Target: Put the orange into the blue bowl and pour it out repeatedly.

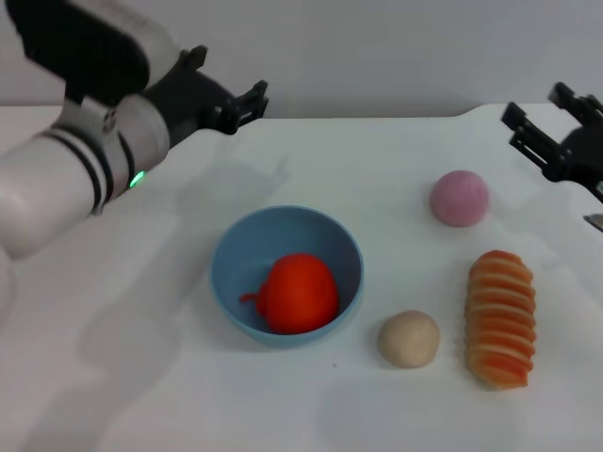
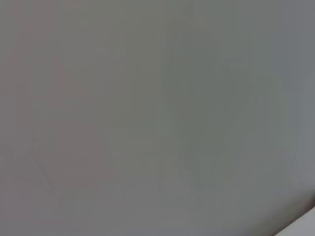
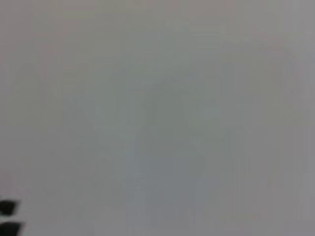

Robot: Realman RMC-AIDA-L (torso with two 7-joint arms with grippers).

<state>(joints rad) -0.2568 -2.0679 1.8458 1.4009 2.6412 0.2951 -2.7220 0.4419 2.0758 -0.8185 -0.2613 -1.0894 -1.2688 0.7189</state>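
Nearest the camera, a round cream-beige ball (image 1: 409, 338) and a striped orange-and-cream bread-like roll (image 1: 500, 317) lie on the white desk (image 1: 141, 377), well below the right tool (image 1: 542, 127), which hangs released, fingers spread, over the desk's far right edge. Behind them rests a pink ball (image 1: 460, 198). Raised over the far left, the left tool (image 1: 247, 101) is unclenched and holds nothing. Well apart from it, towards the camera, stands the smooth light-blue round bowl (image 1: 236, 259), with bare desk all round. Inside lies the bright red-orange, slightly lumpy toy orange (image 1: 298, 292), its stem nub pointing left. Both wrist views show mostly blank grey, the right one also two dark fingertips at lower left.
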